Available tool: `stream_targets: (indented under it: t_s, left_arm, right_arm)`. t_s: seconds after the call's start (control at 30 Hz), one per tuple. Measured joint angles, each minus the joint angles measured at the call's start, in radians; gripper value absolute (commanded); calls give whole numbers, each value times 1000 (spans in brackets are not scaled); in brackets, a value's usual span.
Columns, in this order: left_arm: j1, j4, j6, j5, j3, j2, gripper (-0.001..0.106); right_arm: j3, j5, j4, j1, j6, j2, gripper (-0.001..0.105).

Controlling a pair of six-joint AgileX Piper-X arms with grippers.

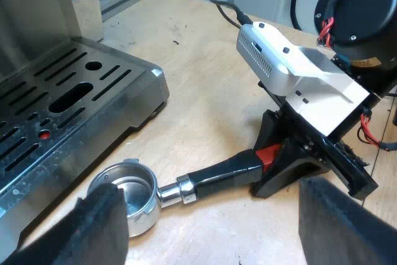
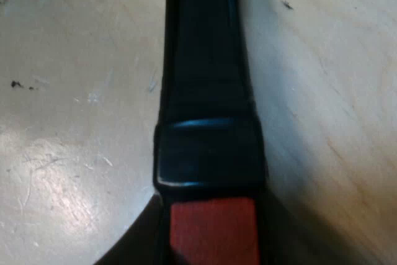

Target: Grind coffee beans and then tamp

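Holder: red end partly hidden by R hand.

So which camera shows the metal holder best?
The left wrist view: the whole metal holder lies on the table, basket to red end, with the right gripper at that end. The right wrist view looks closely at its dark handle.

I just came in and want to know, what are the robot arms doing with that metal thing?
The metal holder lies on the wooden table beside the espresso machine's drip tray, and its basket looks empty. The right gripper is at the red end of the holder's dark handle. The left gripper hovers open near the basket, holding nothing.
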Motion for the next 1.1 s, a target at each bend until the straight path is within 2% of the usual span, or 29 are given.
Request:
stream_targets:
  t_s: [0.33, 0.57, 0.87, 0.97, 1.07, 1.1]
  left_arm:
    - [0, 9, 0, -3, 0, 0, 62]
    - [0, 54, 2, -74, 0, 0, 62]
    - [0, 54, 4, -79, 0, 0, 62]
    - [0, 54, 4, -79, 0, 0, 62]
    - [0, 54, 4, -79, 0, 0, 62]
    - [0, 54, 4, -79, 0, 0, 62]
  right_arm:
    - [-8, -24, 23, 0, 0, 3, 0]
    - [-18, -27, 68, 0, 0, 3, 0]
    - [-25, -29, 95, 0, 16, 3, 0]
    - [-25, -29, 98, 0, 28, 3, 14]
    - [-39, -31, 121, 0, 61, 3, 41]
    - [-41, -33, 126, 0, 62, 3, 44]
